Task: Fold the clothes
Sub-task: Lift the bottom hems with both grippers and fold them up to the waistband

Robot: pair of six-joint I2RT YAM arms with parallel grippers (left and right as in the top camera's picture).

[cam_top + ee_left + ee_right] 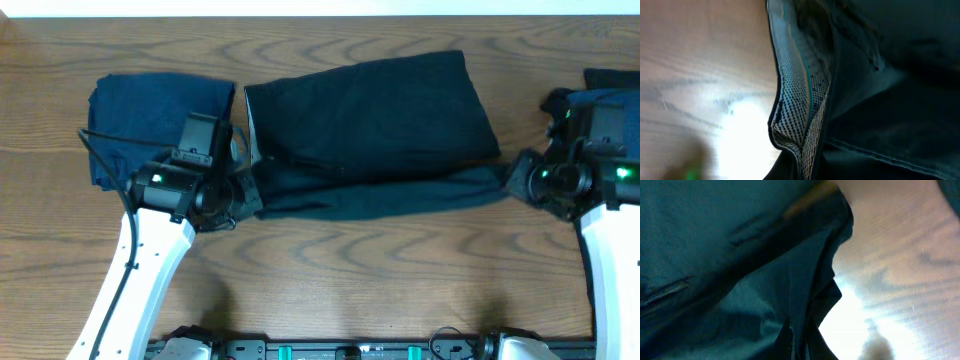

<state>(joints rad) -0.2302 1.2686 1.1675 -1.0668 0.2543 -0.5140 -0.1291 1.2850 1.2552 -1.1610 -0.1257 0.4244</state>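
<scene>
A black garment (370,115) lies spread across the middle of the wooden table (350,290), its near edge folded into a long strip. The left gripper (248,190) pinches that strip's left end, where a pale mesh lining (795,100) shows. The right gripper (512,180) pinches the right end, and the cloth gathers to a point there. A folded navy garment (150,110) sits at the far left, just beside the black one. More dark cloth (612,80) lies at the far right edge.
</scene>
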